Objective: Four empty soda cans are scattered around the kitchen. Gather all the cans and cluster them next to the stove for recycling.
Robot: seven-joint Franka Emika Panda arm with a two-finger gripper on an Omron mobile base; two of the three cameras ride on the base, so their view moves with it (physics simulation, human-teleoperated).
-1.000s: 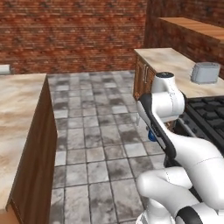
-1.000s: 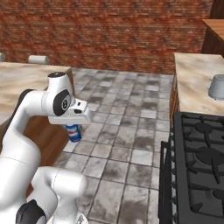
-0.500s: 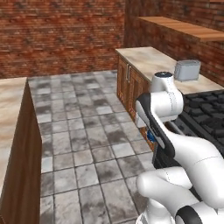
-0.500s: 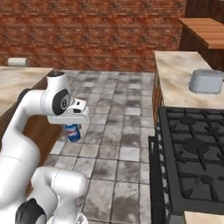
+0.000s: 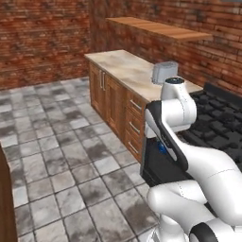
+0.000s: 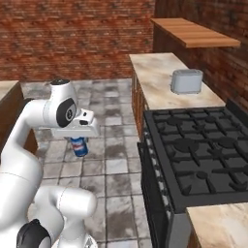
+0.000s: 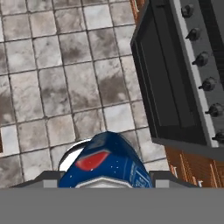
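Observation:
My gripper is shut on a soda can, a blue can with a red mark and a silver top. It hangs upright over the tiled floor, left of the stove. In the hand view the can fills the space between my fingers, and the stove's black oven door and row of knobs lie at the upper right. In the left base view a sliver of the blue can peeks from behind my arm, in front of the stove.
A grey toaster stands on the marble counter beyond the stove, over wooden cabinets. A wooden shelf hangs on the brick wall above. Another counter's end sits at the left. Tiled floor lies open between them.
The whole picture has shifted: the base has moved, so the stove and counter now sit closer and more central. The can stays held in the gripper.

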